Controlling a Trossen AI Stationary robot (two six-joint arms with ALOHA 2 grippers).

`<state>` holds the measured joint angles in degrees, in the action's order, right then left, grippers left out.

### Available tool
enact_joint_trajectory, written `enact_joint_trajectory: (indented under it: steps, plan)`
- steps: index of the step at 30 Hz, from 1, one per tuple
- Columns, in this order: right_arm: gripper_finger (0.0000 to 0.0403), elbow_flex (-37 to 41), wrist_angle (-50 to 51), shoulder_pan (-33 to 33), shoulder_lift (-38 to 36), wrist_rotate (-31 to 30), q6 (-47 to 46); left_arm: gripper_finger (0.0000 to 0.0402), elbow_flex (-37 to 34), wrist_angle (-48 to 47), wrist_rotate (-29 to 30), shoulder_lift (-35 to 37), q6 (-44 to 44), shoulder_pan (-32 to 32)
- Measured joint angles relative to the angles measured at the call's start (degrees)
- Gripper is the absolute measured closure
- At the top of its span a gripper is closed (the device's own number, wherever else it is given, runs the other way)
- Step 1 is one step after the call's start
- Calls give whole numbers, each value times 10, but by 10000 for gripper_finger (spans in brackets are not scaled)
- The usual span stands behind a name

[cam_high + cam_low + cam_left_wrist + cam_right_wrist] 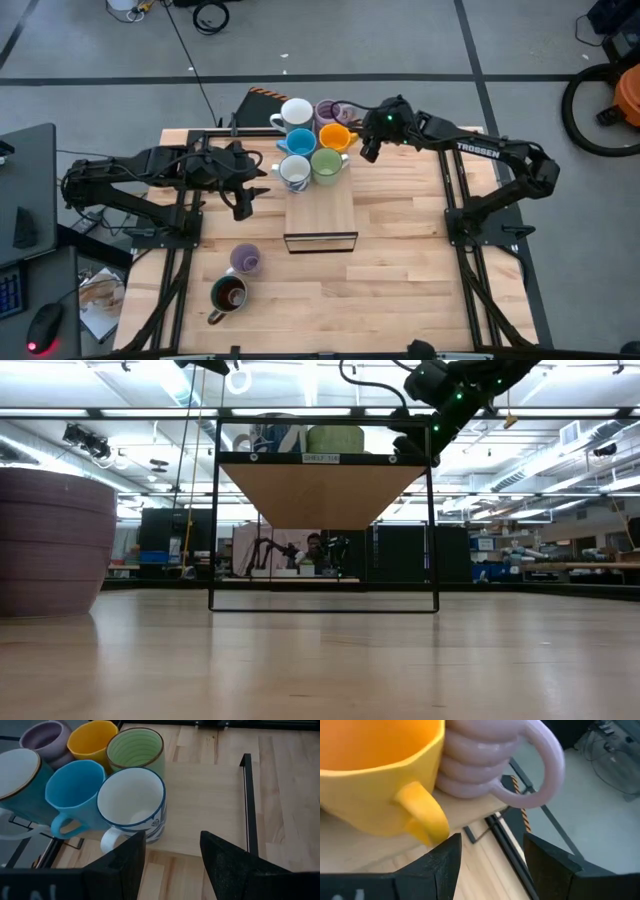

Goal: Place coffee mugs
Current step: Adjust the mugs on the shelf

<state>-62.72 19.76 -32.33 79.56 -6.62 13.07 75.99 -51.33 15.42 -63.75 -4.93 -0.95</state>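
Six coffee mugs stand bunched on the far end of a raised wooden shelf (pixel 322 212): white (pixel 296 113), lilac (pixel 328 110), blue (pixel 300 142), orange (pixel 335 137), a blue-rimmed white one (pixel 294 172) and green (pixel 326 165). A second lilac mug (pixel 246 259) and a dark olive mug (pixel 229 293) stand on the table near the front left. My right gripper (pixel 492 842) is open just right of the orange mug's handle (pixel 420 815) and the lilac mug's handle (pixel 540 770), touching neither. My left gripper (pixel 172 840) is open, off to the left of the shelf, short of the blue-rimmed mug (pixel 132 802).
The shelf's black wire frame (pixel 432 510) lifts the board above the table, with open space under it. The near half of the board (pixel 210 805) is bare wood. The front lilac mug (pixel 50 540) looms at the low view's left.
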Motion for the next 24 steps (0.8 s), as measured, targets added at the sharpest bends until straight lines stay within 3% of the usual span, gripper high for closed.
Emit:
enact_joint_trajectory:
  steps: [6,14,19,24]
  plan:
    - [187,0,20,8,-13,-48,7,205,0,-2,0,0,0,0]
    - [198,0,67,18,-78,-68,-3,205,0,-40,0,0,-16,0]
    - [200,7,73,83,-109,-33,-26,205,0,-46,0,0,-33,0]
    - [200,42,66,169,-120,-103,-43,205,-30,-48,1,0,-64,-11]
